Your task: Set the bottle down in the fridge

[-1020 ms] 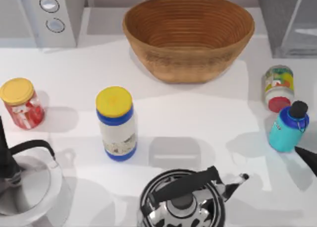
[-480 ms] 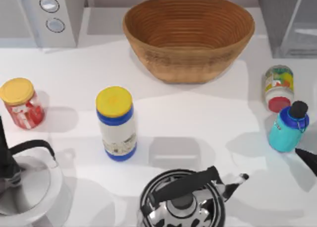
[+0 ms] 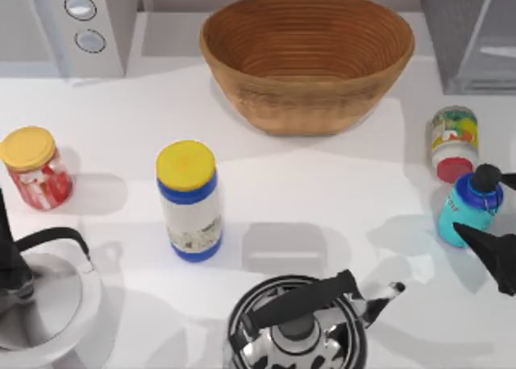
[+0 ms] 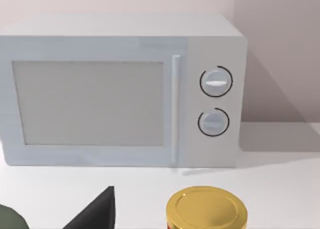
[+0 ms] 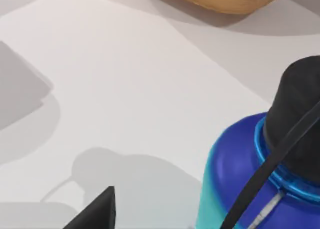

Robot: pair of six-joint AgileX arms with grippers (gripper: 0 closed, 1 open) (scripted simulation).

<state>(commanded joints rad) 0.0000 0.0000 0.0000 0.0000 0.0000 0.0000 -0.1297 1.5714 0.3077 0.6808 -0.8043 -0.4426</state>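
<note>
1. At the right edge of the white surface [image 3: 322,192], you have the small teal bottle with a blue shoulder and black screw cap [image 3: 469,206], standing upright and close up in the right wrist view [image 5: 260,174].
2. Around that bottle, your right hand [image 3: 493,216]: one dark finger shows just beside the bottle's near side and another dark tip by its cap at the frame edge. The fingers are spread wide, the bottle between them, with no grip visible.
3. At the far right corner, the large dark grey speckled fridge with a pale slanted panel [image 3: 451,31], well apart from the bottle.
4. Just behind the bottle, a colourful-labelled jar with a red cap [image 3: 453,142].
5. At the far middle, a brown woven basket [image 3: 306,59].
6. At the far left, a light grey microwave with two round dials [image 3: 89,22].
7. Left of centre, a white-and-blue container with a yellow lid [image 3: 189,200]; farther left, a red jar with a yellow lid [image 3: 34,166].
8. At the near edge, a patterned kettle with a black handle [image 3: 298,325].
9. At the near left, your left hand [image 4: 95,211]; you cannot tell its opening.
</note>
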